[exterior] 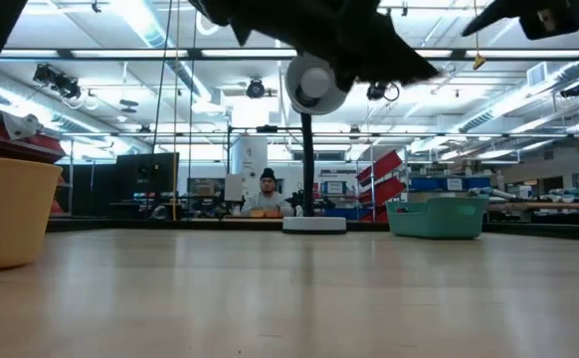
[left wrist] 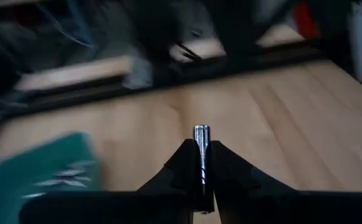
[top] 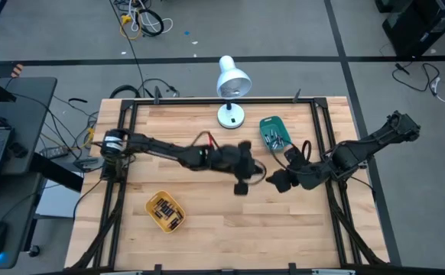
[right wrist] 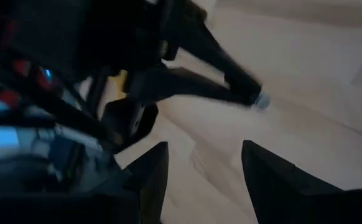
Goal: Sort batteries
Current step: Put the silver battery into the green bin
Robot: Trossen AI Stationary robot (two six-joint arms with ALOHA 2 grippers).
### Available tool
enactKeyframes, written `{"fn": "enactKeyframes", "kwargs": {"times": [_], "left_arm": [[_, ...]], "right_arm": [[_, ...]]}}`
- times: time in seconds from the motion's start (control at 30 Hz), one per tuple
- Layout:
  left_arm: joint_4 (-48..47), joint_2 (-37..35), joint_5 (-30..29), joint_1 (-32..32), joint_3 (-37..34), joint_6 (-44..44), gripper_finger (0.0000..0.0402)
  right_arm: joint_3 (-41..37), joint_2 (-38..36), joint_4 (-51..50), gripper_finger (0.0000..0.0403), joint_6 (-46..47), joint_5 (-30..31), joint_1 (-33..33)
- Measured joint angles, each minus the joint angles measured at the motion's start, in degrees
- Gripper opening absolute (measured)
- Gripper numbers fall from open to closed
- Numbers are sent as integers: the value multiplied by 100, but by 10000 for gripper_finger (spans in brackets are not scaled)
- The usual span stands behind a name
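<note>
Left gripper (left wrist: 201, 163) pinches one battery (left wrist: 201, 155) tight, high above table (top: 207, 221). Right gripper (right wrist: 199, 174) just beside it, fingers partly open, empty. Teal tray (top: 273, 131) near both.

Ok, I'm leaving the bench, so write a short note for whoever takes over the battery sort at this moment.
Left tool: shut on one battery, raised over mid-table.
Right tool: open, empty, beside the left tool, near the teal tray.
Teal tray: several batteries lie in it.
Yellow tray: near the front left, also holds batteries.
Done: some cells are in each tray.
Left: pass the held battery to the right tool, then likely carry on with the rest; how many remain is unclear.
</note>
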Motion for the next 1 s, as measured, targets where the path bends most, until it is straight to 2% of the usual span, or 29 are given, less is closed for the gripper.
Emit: {"fn": "enactKeyframes", "kwargs": {"times": [0.1, 0.27, 0.63, 0.8, 1.0], "left_arm": [[57, -205, -95, 152, 8, 29, 44], [90, -393, 103, 320, 8, 49, 44], [-411, -734, 349, 303, 6, 64, 45], [-408, -831, 268, 304, 6, 93, 45], [-439, -821, 0, 298, -3, 213, 45]], "right_arm": [[0, 0, 171, 189, 14, 179, -182], [0, 0, 344, 189, -293, 175, -623], [-2, -2, 431, 164, -806, -499, -1352], [-2, -5, 846, 140, -1184, -787, -1502], [-2, 86, 880, 85, -1207, -1031, -1616]]}}
